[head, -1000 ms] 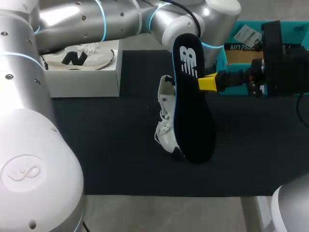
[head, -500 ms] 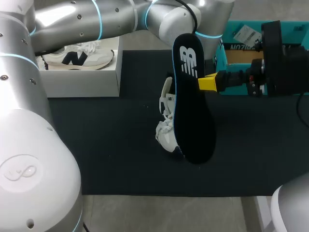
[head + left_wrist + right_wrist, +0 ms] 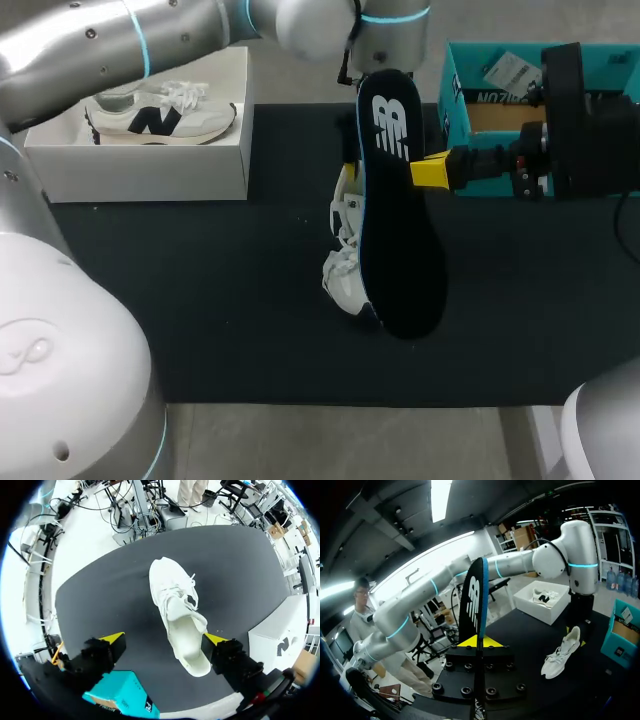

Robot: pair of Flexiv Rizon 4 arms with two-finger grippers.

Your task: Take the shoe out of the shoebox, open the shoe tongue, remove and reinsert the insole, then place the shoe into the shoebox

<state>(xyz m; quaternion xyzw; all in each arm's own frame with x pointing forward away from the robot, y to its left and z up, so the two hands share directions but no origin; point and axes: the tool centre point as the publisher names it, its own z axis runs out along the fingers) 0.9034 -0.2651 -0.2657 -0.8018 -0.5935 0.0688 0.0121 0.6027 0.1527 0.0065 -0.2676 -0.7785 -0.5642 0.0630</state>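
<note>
The dark-matted desk (image 3: 200, 300) carries two boxes at its far side. The left arm (image 3: 150, 40) comes in over the far left corner and crosses above the rim of the white box (image 3: 150, 165), which stands open with a white sneaker (image 3: 160, 115) lying on its side inside. The right arm (image 3: 590, 120) comes in level from the right and covers much of the front of the open teal shoebox (image 3: 455, 100) at the far right. The black insole (image 3: 400, 230) is held off the desk in the middle, near upright with its printed end uppermost. The right fingers (image 3: 430, 172) are clenched on its edge, and in the right wrist view it rises edge-on from between them. From the head view the insole hides the right flank of the white shoe (image 3: 345, 250). The shoe lies on the mat between the two boxes, clear of both, toe toward the near edge. The left fingers (image 3: 114, 640) are spread wide over its heel end. One yellow tip is just beside the heel and the other stands well apart, so they grasp nothing.
</note>
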